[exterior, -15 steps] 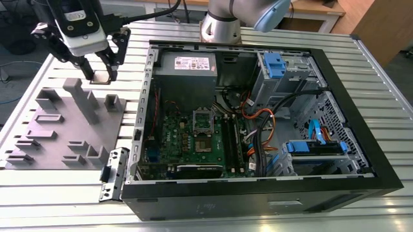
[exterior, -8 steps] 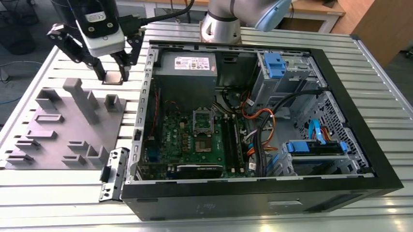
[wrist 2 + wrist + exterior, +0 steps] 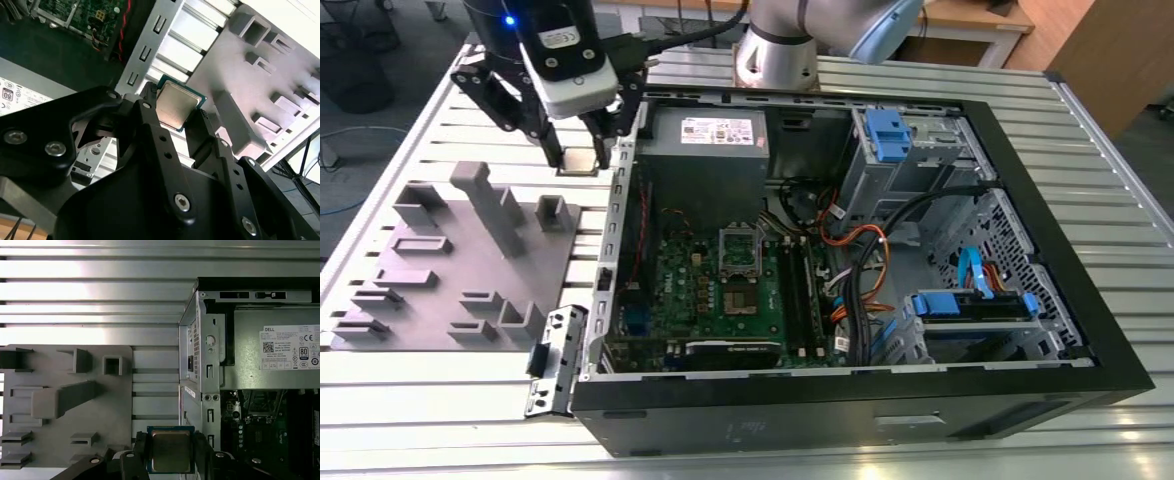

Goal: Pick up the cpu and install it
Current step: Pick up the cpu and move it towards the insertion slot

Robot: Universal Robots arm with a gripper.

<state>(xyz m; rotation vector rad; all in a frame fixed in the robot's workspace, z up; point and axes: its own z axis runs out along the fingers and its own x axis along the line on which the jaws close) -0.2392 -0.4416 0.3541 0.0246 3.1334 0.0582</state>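
The end effector (image 3: 176,105) is shut on the small silver cpu (image 3: 171,451), pinching it by two sides, over the metal tabletop (image 3: 427,405), between the grey tray (image 3: 560,262) and the open computer case (image 3: 854,400).
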